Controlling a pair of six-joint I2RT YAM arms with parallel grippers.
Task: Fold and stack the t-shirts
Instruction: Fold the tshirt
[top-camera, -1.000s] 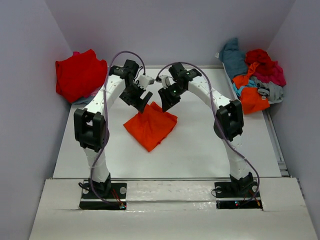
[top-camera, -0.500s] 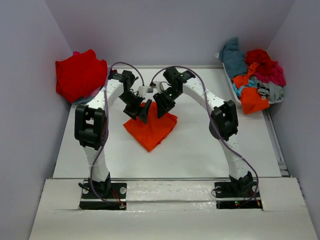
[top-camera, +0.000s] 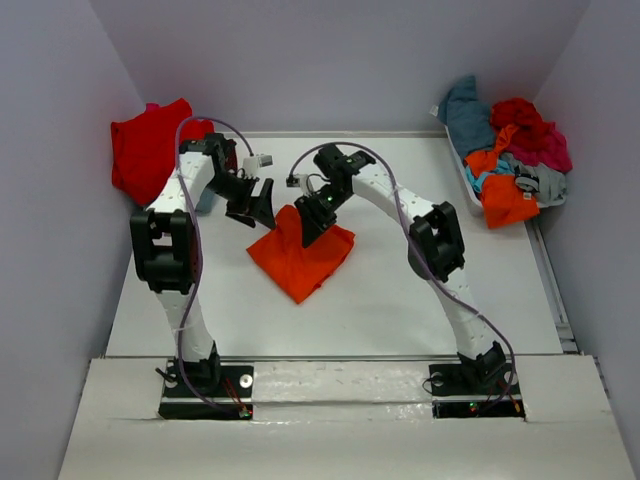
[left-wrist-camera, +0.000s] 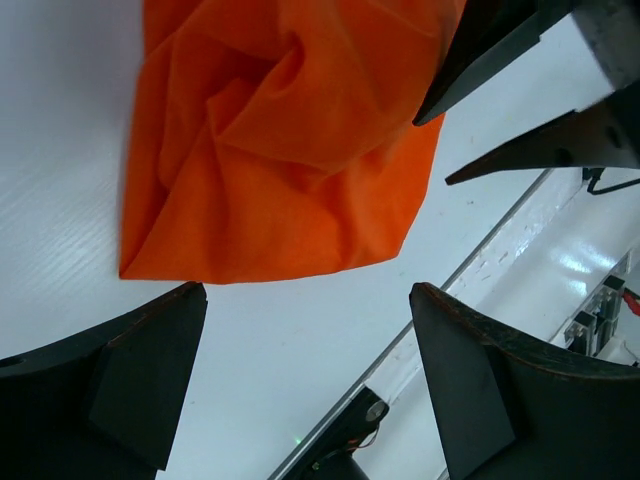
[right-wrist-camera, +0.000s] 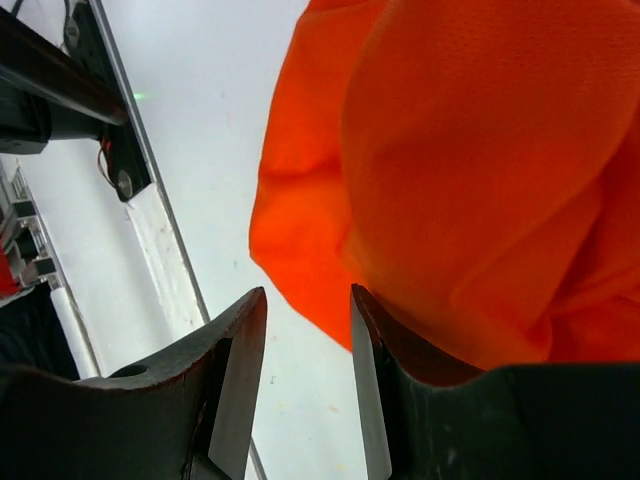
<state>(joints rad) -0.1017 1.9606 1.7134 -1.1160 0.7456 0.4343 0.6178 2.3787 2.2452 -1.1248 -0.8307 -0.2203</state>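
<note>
A bright orange t-shirt (top-camera: 305, 262) lies folded into a rough square in the middle of the white table (top-camera: 420, 290). It also shows in the left wrist view (left-wrist-camera: 280, 150) and the right wrist view (right-wrist-camera: 480, 150). My right gripper (top-camera: 310, 220) (right-wrist-camera: 308, 295) is above the shirt's middle, jaws a little apart with nothing between them, and the cloth lies below the fingers (right-wrist-camera: 400, 380). My left gripper (top-camera: 255, 205) (left-wrist-camera: 305, 300) is wide open and empty, left of the shirt. A red t-shirt (top-camera: 150, 150) lies at the far left.
A heap of t-shirts at the far right holds teal (top-camera: 462, 110), red (top-camera: 515, 115), magenta (top-camera: 550, 150), grey (top-camera: 548, 185) and another orange one (top-camera: 505, 200). Walls close in on both sides. The table's raised rail (left-wrist-camera: 500, 230) shows in the left wrist view.
My left gripper has swung left, away from the orange shirt's far corner. My right gripper has shifted left and toward the front, above the shirt's middle. The shirt lies as it did before.
</note>
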